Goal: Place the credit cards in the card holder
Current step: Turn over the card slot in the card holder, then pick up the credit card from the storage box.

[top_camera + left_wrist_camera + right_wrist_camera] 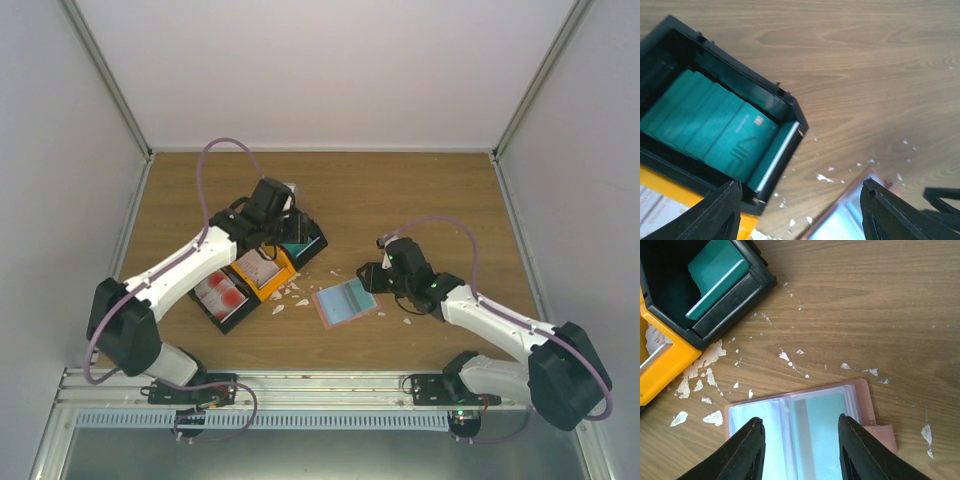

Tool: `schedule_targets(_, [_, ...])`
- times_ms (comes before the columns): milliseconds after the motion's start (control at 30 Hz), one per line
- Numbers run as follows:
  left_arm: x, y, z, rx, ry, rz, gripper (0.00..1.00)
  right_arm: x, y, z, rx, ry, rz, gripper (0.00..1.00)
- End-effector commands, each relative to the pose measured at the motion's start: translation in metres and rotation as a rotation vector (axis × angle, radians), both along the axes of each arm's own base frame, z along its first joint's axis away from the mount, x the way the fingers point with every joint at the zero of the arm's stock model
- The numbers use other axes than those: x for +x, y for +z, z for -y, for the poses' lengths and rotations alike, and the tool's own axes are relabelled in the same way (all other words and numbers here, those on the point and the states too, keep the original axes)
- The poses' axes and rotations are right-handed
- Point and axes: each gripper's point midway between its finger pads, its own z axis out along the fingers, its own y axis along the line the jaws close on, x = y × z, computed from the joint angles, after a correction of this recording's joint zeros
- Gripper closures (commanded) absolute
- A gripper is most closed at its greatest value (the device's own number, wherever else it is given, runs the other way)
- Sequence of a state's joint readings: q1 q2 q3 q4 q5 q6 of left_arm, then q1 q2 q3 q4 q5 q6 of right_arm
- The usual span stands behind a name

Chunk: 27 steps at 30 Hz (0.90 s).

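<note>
The card holder [862, 395] lies open on the wood, salmon-pink with clear sleeves, and a teal credit card [822, 422] sits inside one sleeve. My right gripper [800, 450] hovers just over it, open, with nothing between its fingers. Several more teal credit cards [715, 130] lie stacked in a black bin [790, 107]. My left gripper [800, 210] stands wide open beside that bin's corner, holding nothing. In the top view the holder [345, 302] is at the table's middle, the right gripper [368, 280] at its right edge and the left gripper [287, 222] over the bins. Red cards [222, 293] fill the nearest bin.
An orange bin [262, 268] sits between the two black bins [232, 318] in a diagonal row at the left. White scraps [700, 360] litter the wood between the bins and the holder. Grey walls close in the table on three sides.
</note>
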<state>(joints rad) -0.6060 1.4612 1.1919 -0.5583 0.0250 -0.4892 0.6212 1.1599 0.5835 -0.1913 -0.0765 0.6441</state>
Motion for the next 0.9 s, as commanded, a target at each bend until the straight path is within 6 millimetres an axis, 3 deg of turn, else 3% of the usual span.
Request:
schedule_targets(0, [0.014,-0.017,-0.007,0.083,-0.059,-0.038,0.34,0.002,-0.003,0.003,-0.017,-0.015,-0.015,0.58])
schedule_targets(100, [0.024,-0.023,-0.005,0.085,-0.093,-0.061,0.35,0.002,-0.006,0.002,-0.013,-0.008,-0.02,0.58])
schedule_targets(267, [0.043,-0.04,-0.002,0.123,-0.11,-0.092,0.48,0.004,-0.008,-0.002,-0.01,0.011,-0.022,0.58])
schedule_targets(400, [0.046,-0.056,0.004,0.12,-0.158,-0.129,0.54,0.006,-0.008,-0.006,-0.004,0.029,-0.027,0.59])
schedule_targets(567, [0.041,-0.075,0.02,0.084,-0.264,-0.184,0.44,0.006,-0.013,-0.01,0.003,0.046,-0.04,0.59])
schedule_targets(867, [0.046,-0.107,0.031,0.085,-0.301,-0.258,0.42,0.004,-0.024,-0.011,-0.003,0.048,-0.065,0.59])
